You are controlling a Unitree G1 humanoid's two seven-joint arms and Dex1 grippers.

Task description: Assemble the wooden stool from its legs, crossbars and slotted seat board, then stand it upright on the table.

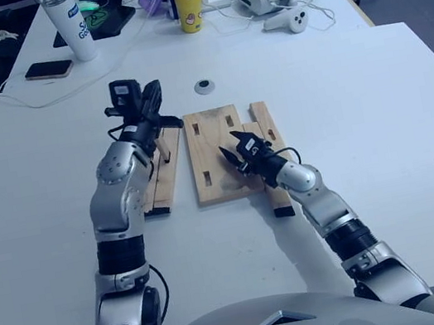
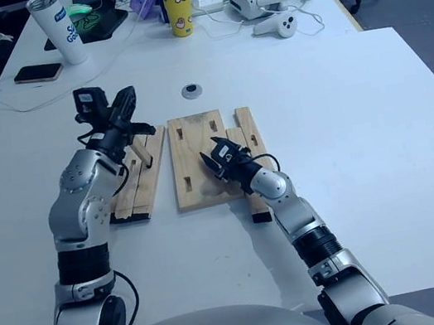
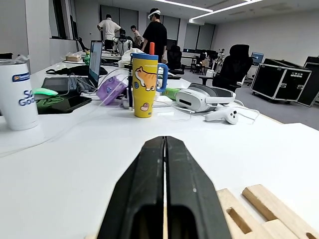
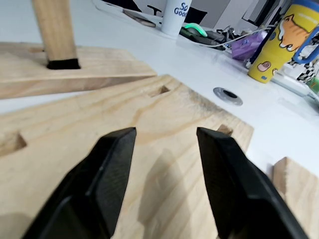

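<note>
Directly beneath right claw (image 4: 164,134), fingers spread and empty: pale flat wooden slotted seat board (image 1: 207,143), lying on white table (image 1: 377,117). Judged stiff, light, smooth; best gripped at an edge. Farther off, left claw (image 3: 164,144), fingers pressed together, above wooden leg planks (image 1: 162,176).

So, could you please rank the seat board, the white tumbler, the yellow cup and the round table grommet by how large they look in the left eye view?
1. seat board, clearly largest.
2. white tumbler and yellow cup: alike, both farther off and cut by the top edge, so unranked.
3. grommet, smallest.
</note>
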